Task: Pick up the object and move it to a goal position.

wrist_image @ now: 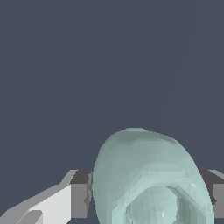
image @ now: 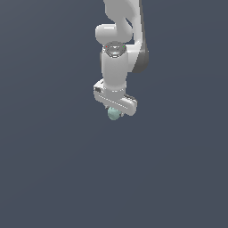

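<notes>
The object (image: pixel 113 114) is a small pale teal-green lumpy ball, seen in the exterior view just under the white hand of the arm. In the wrist view the object (wrist_image: pixel 151 179) looms large and fills the space between the two dark-padded fingers (wrist_image: pixel 79 194). My gripper (image: pixel 115 113) is shut on it, with a finger pressed against each side. Most of the fingers is hidden behind the white hand in the exterior view.
A plain dark blue-grey surface (image: pixel 53 169) fills the whole background in both views. The white arm (image: pixel 116 62) reaches down from the top of the exterior view.
</notes>
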`<move>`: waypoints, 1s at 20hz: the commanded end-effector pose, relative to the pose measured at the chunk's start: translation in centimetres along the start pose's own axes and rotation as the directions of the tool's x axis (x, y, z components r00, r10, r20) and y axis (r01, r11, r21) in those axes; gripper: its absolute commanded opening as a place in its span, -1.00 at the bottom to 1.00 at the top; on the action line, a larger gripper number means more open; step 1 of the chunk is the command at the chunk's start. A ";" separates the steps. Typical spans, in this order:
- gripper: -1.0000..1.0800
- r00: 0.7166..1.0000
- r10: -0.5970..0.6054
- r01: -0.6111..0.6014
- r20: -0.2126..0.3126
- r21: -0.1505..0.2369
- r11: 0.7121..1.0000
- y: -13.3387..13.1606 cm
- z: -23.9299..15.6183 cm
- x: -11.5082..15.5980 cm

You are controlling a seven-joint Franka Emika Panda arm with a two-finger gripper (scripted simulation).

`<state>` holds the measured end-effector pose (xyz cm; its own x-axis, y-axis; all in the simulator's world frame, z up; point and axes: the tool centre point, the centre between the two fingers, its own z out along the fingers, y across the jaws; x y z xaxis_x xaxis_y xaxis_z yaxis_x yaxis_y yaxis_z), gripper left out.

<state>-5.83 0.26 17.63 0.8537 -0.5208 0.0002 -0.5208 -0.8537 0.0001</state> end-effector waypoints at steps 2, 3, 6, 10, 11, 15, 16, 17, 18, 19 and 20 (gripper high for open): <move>-1.00 1.000 0.000 0.000 -0.001 -0.001 1.000 -1.3 -3.5 -2.1; -1.00 1.000 0.000 0.000 -0.001 -0.001 1.000 -1.7 -4.5 -2.7; -1.00 1.000 0.000 0.000 -0.002 -0.002 1.000 -2.8 -7.3 -4.4; -1.00 1.000 0.000 0.000 -0.002 -0.002 1.000 -4.2 -10.5 -6.3; -1.00 1.000 0.000 0.000 -0.002 -0.002 1.000 -4.5 -11.2 -6.7; -1.00 1.000 0.000 0.000 -0.001 -0.002 1.000 -5.5 -13.6 -8.0; -1.00 1.000 0.000 0.000 -0.001 -0.002 1.000 -5.7 -14.1 -8.3; -1.00 1.000 0.000 0.000 -0.001 -0.001 1.000 -5.9 -14.5 -8.5; -1.00 1.000 0.000 0.000 -0.001 -0.001 1.000 -6.1 -14.8 -8.7; -1.00 1.000 0.000 0.000 -0.001 -0.001 1.000 -6.2 -15.1 -8.8; -1.00 1.000 0.000 0.000 -0.001 -0.001 1.000 -6.3 -15.4 -9.0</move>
<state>-10.08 10.03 32.55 0.8541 -0.5202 0.0018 -0.5202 -0.8541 0.0003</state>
